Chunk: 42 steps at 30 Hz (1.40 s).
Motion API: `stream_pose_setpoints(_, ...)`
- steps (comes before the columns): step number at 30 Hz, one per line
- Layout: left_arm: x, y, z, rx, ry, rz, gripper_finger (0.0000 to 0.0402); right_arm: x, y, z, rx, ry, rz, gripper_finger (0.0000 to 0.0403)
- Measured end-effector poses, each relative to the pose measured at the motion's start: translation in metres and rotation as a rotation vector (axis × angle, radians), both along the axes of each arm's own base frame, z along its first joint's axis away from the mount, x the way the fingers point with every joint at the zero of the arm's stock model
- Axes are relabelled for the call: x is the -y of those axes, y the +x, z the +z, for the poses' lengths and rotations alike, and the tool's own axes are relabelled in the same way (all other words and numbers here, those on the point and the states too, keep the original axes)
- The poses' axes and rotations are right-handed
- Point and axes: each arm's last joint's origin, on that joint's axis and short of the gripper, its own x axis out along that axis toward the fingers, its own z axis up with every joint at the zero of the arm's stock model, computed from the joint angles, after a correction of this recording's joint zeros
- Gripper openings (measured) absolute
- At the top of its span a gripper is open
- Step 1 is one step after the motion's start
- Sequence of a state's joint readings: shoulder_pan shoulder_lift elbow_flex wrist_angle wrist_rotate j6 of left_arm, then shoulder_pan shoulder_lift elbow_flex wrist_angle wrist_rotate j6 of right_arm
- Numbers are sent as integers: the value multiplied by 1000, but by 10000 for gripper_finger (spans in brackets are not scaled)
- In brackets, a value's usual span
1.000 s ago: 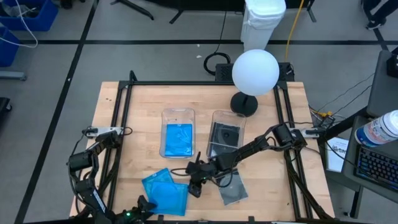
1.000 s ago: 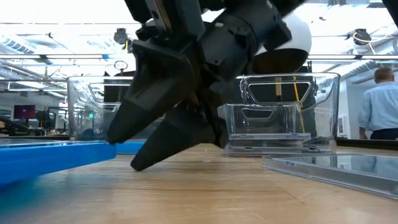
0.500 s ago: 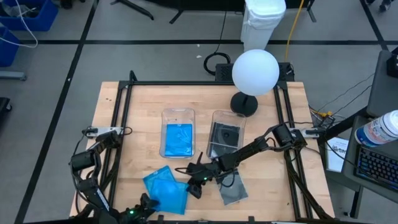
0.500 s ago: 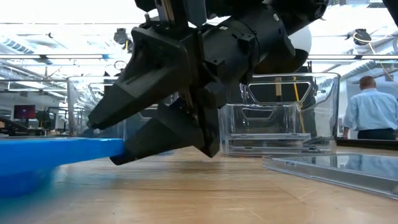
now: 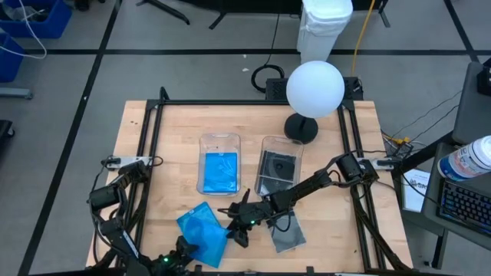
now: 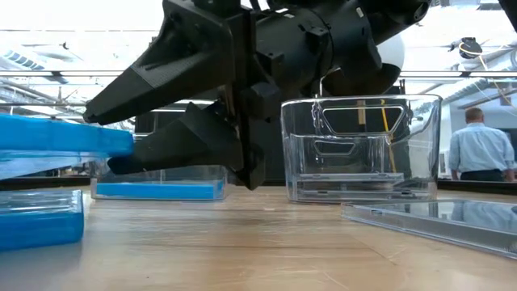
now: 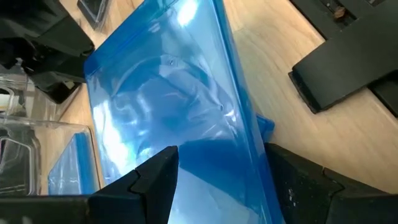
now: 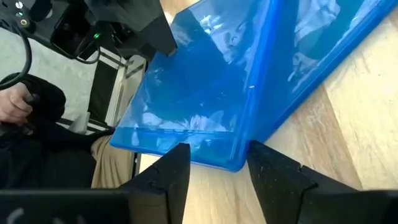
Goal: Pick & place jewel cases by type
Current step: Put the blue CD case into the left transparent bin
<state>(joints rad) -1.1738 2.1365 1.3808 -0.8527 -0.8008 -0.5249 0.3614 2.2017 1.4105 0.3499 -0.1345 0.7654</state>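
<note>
Blue jewel case (image 8: 205, 93) between right gripper (image 8: 214, 165) fingers

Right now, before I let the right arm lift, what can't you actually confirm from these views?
- Right gripper grip: the low view shows its fingers above and below the raised blue case, but contact is unclear.
- Left gripper: the high view's bottom edge cuts it off; whether it touches the case cannot be told.
- Number of stacked blue cases: overlap hides this.
</note>
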Motion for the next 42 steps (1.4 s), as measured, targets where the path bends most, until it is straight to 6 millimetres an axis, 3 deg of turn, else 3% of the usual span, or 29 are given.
stream_pose_setpoints(12, -6, 12, -16, -8, -17, -95, 239, 3, 3, 3, 33, 11, -11, 112)
stream_pose_setpoints(21, -8, 16, -17, -17, -9, -95, 239, 4, 3, 3, 52, -13, 2, 37)
stream_pose_setpoints(29, 0, 12, -9, 20, 21, -103, 239, -1, 2, 7, 61, -4, 38, 36)
stream_pose_setpoints(32, 13, 1, 3, 56, 91, -151, 239, -4, -1, 16, 66, 7, 71, 36)
stream_pose_setpoints(36, 36, -18, 36, 125, 79, -188, 239, -5, -8, 35, 71, -22, 140, 35)
stream_pose_setpoints(42, 47, -53, 54, 218, 54, -192, 239, -2, -31, 95, 148, -152, 180, 35)
